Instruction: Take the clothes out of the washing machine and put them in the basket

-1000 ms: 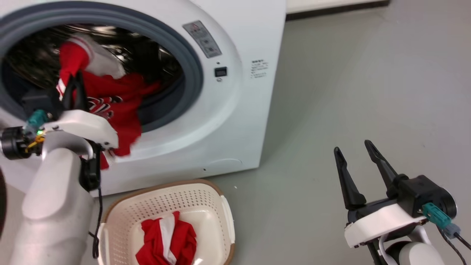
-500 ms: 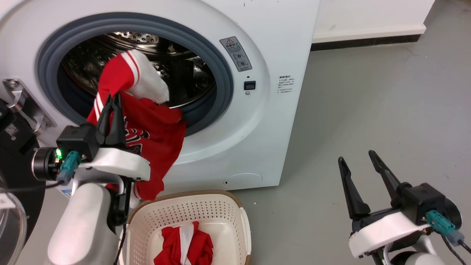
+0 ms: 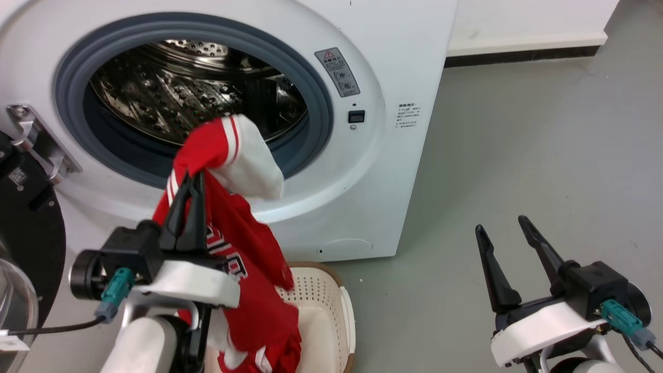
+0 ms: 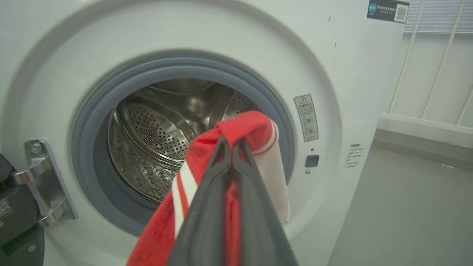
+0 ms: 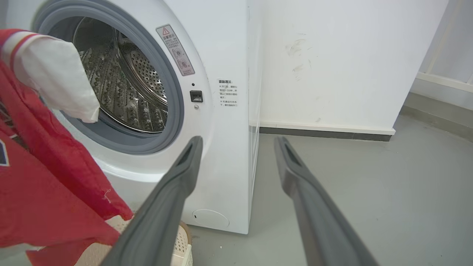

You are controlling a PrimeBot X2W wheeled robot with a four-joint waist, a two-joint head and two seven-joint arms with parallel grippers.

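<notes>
Left gripper (image 3: 189, 178), lower left of the head view, pinches the red jersey (image 3: 248, 248), which hangs above the basket (image 3: 339, 305) at bottom centre. Best lower it before letting go; its hem seems inside, though partly hidden.

The red jersey (image 3: 248, 269) hangs clear of the drum, pinched near its striped shoulder between the closed fingers of the left gripper (image 3: 194, 176). Its white sleeve (image 3: 254, 160) droops in front of the lower gasket, and its white-lettered body falls down over the basket (image 3: 326, 311). That cream perforated basket with a brown rim stands on the floor just before the washing machine (image 3: 399, 62), mostly hidden behind the cloth. The white front-loader's black-rimmed door (image 3: 26, 233) is swung open at the left, baring the steel drum (image 3: 171, 98).
</notes>
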